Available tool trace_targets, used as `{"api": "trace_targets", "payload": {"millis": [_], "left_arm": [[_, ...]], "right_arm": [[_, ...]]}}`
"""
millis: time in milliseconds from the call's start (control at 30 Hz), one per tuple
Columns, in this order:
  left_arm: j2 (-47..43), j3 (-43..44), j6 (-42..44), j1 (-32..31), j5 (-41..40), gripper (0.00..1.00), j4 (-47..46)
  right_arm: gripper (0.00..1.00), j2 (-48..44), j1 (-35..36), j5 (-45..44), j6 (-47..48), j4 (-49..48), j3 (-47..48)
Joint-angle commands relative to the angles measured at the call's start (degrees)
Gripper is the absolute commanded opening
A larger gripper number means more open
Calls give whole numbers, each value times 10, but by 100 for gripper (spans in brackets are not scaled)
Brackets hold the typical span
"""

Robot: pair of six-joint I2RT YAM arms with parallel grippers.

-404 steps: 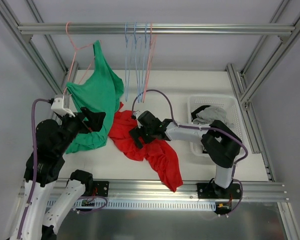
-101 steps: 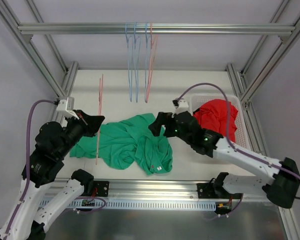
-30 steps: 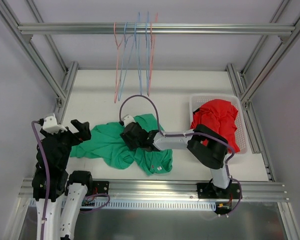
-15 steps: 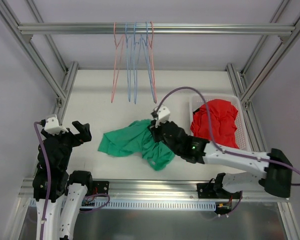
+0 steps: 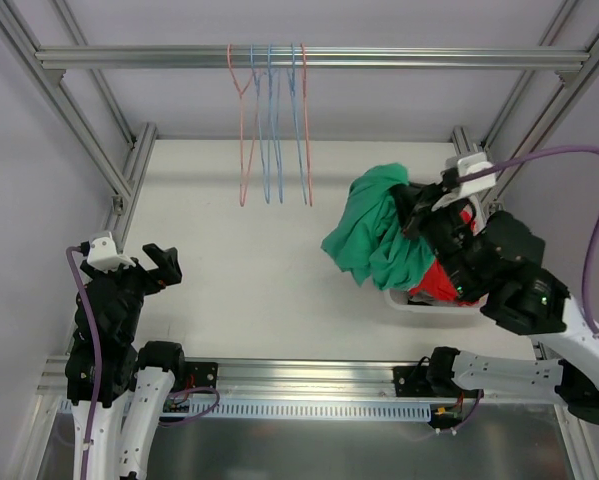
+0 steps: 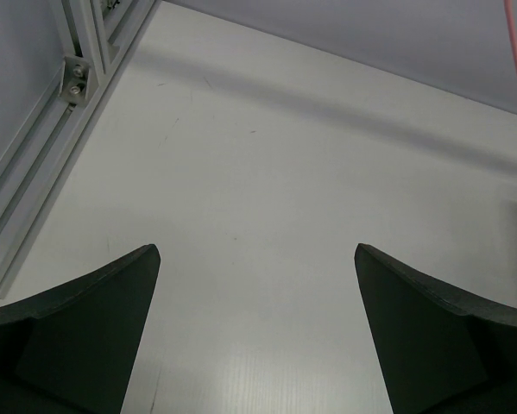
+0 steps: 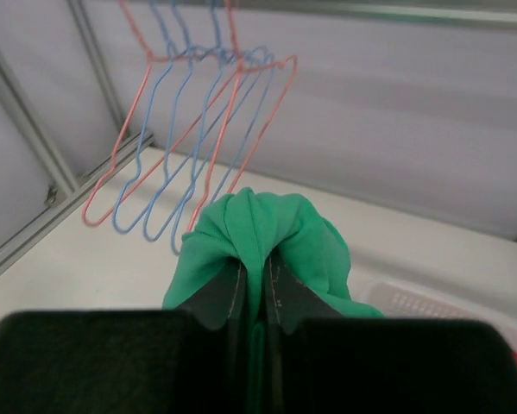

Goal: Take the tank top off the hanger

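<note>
Two fingers of the left gripper (image 6: 256,259) stand spread apart, well left of the basket (image 5: 417,302). The right wrist view shows the right gripper (image 7: 253,274) clamped on the green tank top (image 5: 371,232). The top view shows it hanging over the basket's left rim. Wire hangers (image 5: 270,125) hang left of the basket.

Hangers (image 5: 269,120) hang over the open table (image 5: 259,280) beside the basket (image 5: 424,303).
</note>
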State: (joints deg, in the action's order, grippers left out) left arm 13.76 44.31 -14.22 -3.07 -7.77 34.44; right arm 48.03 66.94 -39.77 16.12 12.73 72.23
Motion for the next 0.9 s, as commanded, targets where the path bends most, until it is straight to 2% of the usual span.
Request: {"api": "trace_targets", "payload": {"millis": [0, 33, 133, 233, 600, 733, 800, 867], "left_arm": [[-6, -2, 7, -6, -8, 99, -12], [-6, -2, 6, -6, -8, 99, -12], [-8, -3, 7, -7, -5, 99, -12], [-2, -3, 7, -8, -1, 99, -14], [2, -5, 7, -13, 12, 99, -17], [6, -5, 7, -17, 16, 99, -17], [2, -5, 7, -17, 16, 99, -17], [0, -6, 6, -16, 15, 99, -17]], "right_arm": [[0, 43, -8, -111, 100, 67, 118], [0, 54, -11, -168, 110, 76, 155], [0, 73, -50, -216, 133, 100, 178], [1, 58, -90, -220, 109, 120, 178], [0, 36, -150, -291, 61, 151, 160], [0, 29, -194, -284, 52, 164, 151], [0, 49, -218, -260, 12, 218, 153], [0, 65, -276, -205, -25, 273, 149]]}}
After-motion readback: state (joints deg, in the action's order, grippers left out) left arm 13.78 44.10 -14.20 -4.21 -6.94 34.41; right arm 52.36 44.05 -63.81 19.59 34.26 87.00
